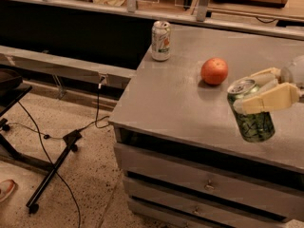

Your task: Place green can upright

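The green can [253, 119] is shiny green with pale swirls and a silver top with a pull tab. It stands nearly upright, tilted slightly, near the front right of the grey cabinet top [171, 103]. My gripper [261, 90] reaches in from the right edge and its pale fingers [268, 100] are shut around the can's upper part. Whether the can's base touches the surface I cannot tell.
An orange [214, 71] lies on the top just behind and left of the green can. A white-silver can [161, 41] stands at the back left corner. Drawers [209, 184] face the front. A shelf with clutter runs behind; cables and a stand lie on the floor at left.
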{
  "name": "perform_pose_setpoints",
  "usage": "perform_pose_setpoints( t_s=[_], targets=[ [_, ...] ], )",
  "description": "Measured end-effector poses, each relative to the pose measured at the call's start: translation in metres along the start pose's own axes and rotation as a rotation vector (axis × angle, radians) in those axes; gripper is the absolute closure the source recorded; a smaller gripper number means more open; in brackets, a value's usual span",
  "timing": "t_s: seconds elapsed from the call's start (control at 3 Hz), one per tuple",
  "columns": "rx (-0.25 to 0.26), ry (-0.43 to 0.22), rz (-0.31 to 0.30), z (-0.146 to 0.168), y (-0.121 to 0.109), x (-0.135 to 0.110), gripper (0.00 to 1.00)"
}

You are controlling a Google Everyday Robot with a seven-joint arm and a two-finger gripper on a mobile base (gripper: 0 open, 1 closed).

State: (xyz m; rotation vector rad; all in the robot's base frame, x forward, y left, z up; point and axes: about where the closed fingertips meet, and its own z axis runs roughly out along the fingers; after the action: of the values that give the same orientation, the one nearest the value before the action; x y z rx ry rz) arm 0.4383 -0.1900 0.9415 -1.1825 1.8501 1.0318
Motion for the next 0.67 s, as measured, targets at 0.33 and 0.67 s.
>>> perform_pose_setpoints(
  t_s=[0.33,0.67],
  targets=[
    [-0.001,-0.091,-0.03,0.006,-0.002,-0.007,1.0],
    [0.0,-0.389,-0.09,0.02,-0.006,-0.026,1.0]
  ],
)
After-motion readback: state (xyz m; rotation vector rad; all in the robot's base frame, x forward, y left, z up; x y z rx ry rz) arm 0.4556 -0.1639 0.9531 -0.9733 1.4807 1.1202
